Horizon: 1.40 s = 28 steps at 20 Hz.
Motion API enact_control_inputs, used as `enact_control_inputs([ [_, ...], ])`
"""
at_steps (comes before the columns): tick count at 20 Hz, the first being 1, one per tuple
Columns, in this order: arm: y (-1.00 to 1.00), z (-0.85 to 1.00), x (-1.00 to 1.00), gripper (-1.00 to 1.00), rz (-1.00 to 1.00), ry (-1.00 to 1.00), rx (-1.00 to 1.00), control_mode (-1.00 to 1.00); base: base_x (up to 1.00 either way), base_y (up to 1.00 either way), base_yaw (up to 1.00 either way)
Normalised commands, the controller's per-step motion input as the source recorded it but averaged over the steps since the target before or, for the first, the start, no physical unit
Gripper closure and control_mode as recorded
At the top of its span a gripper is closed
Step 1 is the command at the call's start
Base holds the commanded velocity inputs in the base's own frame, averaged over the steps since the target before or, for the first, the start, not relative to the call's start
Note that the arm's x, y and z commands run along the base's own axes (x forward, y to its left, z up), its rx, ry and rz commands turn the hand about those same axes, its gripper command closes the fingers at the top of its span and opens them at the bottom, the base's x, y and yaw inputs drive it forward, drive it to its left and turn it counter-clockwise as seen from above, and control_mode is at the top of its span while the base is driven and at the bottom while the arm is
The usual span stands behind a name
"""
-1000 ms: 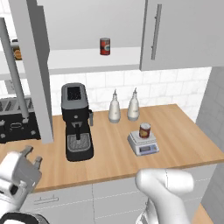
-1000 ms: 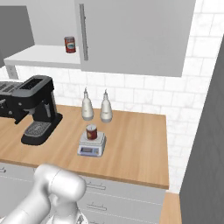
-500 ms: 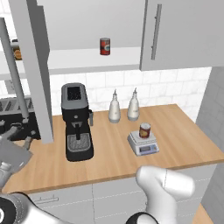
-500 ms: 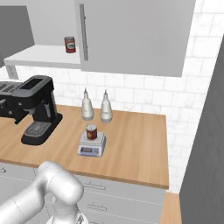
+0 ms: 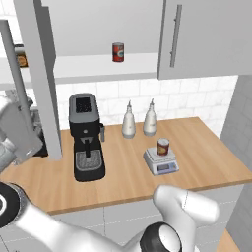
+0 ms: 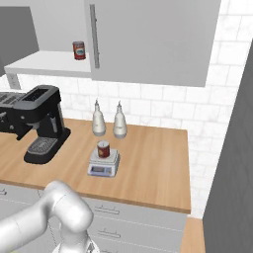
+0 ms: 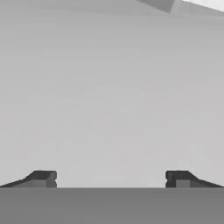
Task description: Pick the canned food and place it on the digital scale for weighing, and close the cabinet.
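The canned food (image 5: pixel 163 146) (image 6: pixel 103 148) stands upright on the digital scale (image 5: pixel 162 165) (image 6: pixel 103 168) on the wooden counter. The cabinet's left door (image 5: pixel 44 74) is swung open and seen edge-on; its right door (image 5: pixel 206 34) is closed. My hand (image 5: pixel 17 130) is at the far left, just left of the open door and far from the can. In the hand view my gripper (image 7: pixel 111 177) is open, its fingertips (image 7: pixel 41 178) wide apart, with nothing between them and a flat grey surface close ahead.
A red can with a whitish label (image 5: pixel 117 51) (image 6: pixel 78 50) stands on the cabinet shelf (image 5: pixel 98 69). A black coffee machine (image 5: pixel 86 133), two pale bottles (image 5: pixel 129 120) and a toaster (image 6: pixel 10 106) are on the counter. A dark jar (image 5: pixel 20 56) sits behind the open door.
My hand has risen from low at the front left up beside the open cabinet door. The can, the scale and the right door have not moved; the left door has swung slightly toward closed.
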Motion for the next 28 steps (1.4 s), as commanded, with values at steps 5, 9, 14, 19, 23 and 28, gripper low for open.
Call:
enact_control_inputs([
  [5,-1.00,0.56,0.10,-1.00,0.05,0.27,0.16,-1.00,0.00,0.00,0.00],
  [9,-1.00,0.31,0.58,-1.00,0.08,0.32,0.17,-1.00,0.00,0.00,0.00],
  [14,-1.00,-0.03,1.00,-1.00,0.15,0.39,0.14,-1.00,0.00,0.00,0.00],
  [19,-0.78,-0.58,1.00,-1.00,0.26,0.30,0.12,-1.00,0.00,0.00,0.00],
  [23,-0.67,-0.61,1.00,-1.00,0.32,0.03,0.09,-1.00,0.00,0.00,0.00],
  [28,-0.69,-0.30,1.00,-1.00,0.30,-0.15,0.09,-1.00,0.00,0.00,0.00],
])
